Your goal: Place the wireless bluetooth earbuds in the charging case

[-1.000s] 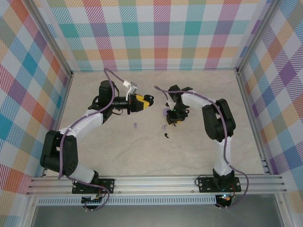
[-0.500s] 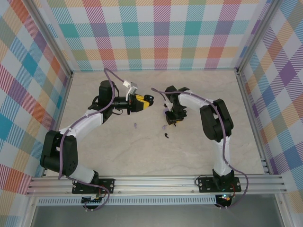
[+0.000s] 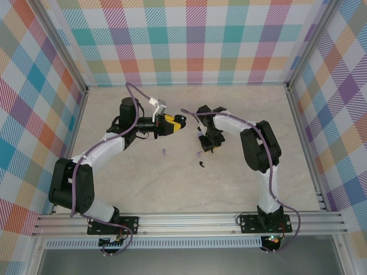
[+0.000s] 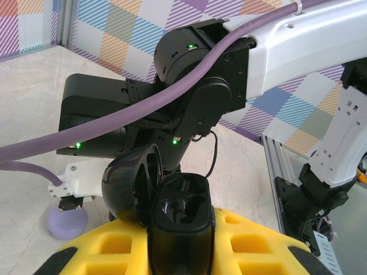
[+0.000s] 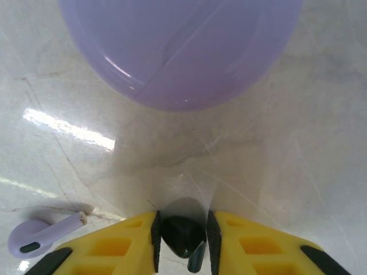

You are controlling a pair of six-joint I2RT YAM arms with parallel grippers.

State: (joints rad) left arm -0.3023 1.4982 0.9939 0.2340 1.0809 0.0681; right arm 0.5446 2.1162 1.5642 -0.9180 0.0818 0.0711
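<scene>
Closing on a black earbud (image 5: 179, 236) between the part-open jaws of the right gripper (image 5: 182, 222), low over the table (image 5: 275, 160), just beside a lilac case (image 5: 178, 51) and near a loose lilac earbud (image 5: 40, 236). Clamps the black charging case (image 4: 198, 229) in the left gripper (image 4: 180, 255), with lid (image 4: 133, 179) swung open and both wells (image 4: 182, 207) seemingly empty. Appears to be mid-pickup, ahead of insertion. Calls next for lifting clear, carrying across to the open case, and lining up stem-down with one well before letting go.
</scene>
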